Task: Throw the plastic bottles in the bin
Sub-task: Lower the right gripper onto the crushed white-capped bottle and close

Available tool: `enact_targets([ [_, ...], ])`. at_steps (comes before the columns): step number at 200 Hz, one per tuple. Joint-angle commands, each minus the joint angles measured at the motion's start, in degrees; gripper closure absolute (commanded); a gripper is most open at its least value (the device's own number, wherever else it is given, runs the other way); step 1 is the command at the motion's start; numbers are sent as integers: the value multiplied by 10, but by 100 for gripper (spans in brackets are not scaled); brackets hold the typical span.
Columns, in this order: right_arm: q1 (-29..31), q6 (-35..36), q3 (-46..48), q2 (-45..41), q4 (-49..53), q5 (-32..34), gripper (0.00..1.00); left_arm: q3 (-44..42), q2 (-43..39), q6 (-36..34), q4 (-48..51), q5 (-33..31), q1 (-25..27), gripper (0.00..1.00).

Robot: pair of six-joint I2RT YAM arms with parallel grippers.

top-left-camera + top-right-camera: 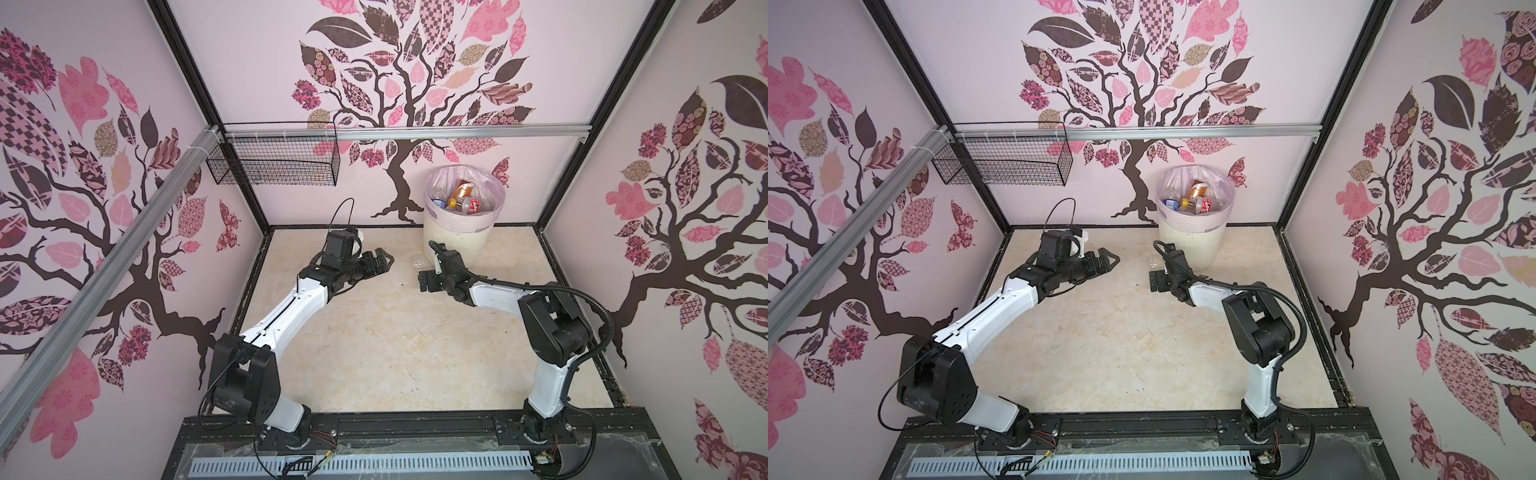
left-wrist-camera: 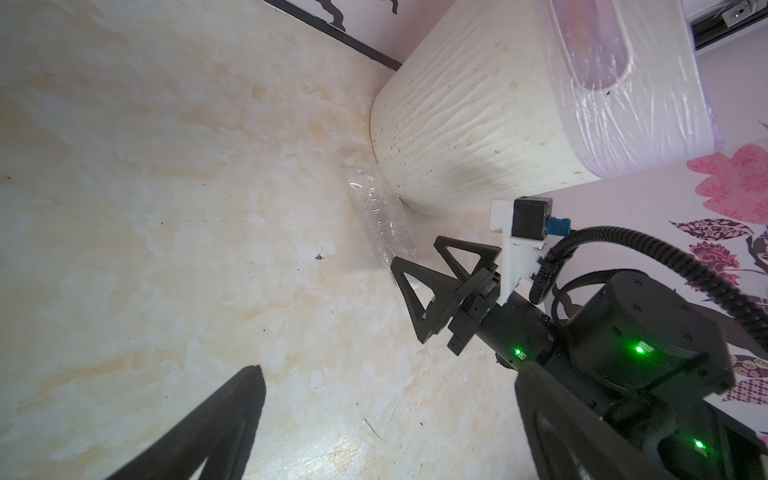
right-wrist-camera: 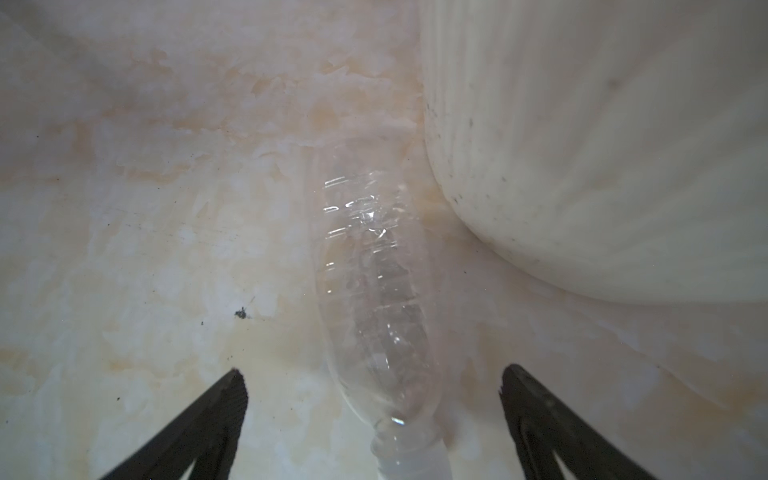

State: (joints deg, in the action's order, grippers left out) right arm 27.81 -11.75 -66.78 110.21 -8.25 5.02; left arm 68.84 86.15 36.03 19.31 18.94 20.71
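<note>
Right gripper (image 3: pixel 374 372): jaws stood spread around neck of clear bottle (image 3: pixel 374 291).
Bin (image 3: pixel 602 145): stood just beside it.
Left gripper (image 2: pixel 386 376): jaws were spread, empty.

Two white-shelled arms (image 1: pixel 291 307), black joints (image 1: pixel 552 328), black corrugated cable (image 2: pixel 623 235), black triangular end effector fingers (image 2: pixel 237 399), green lights (image 2: pixel 640 348)

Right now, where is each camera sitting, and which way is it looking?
Top views: high above the arm bases, looking down and forward; both arms, left gripper, right gripper and bin show.
Left wrist: on the left arm, looking between its own open fingers toward the clear bottle, the bin and the right gripper.
Right wrist: on the right arm, looking down between its open fingers at the bottle beside the bin.
Shared: both wrist views show that same bottle.
</note>
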Motion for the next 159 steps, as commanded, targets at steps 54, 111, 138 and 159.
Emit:
enact_targets([
  [54, 15, 8, -153, 136, 93, 55, 2, -24, -19, -16, -11, 8, -7, 2],
  [111, 25, 15, -179, 165, 115, 60, 20, -26, -25, -6, -20, 24, -16, 2],
  [138, 26, 15, -193, 165, 129, 58, 34, -29, -30, -6, -21, 23, -18, 2],
  [159, 28, 14, -193, 151, 137, 51, 44, -32, -35, -8, -20, 20, -18, 2],
])
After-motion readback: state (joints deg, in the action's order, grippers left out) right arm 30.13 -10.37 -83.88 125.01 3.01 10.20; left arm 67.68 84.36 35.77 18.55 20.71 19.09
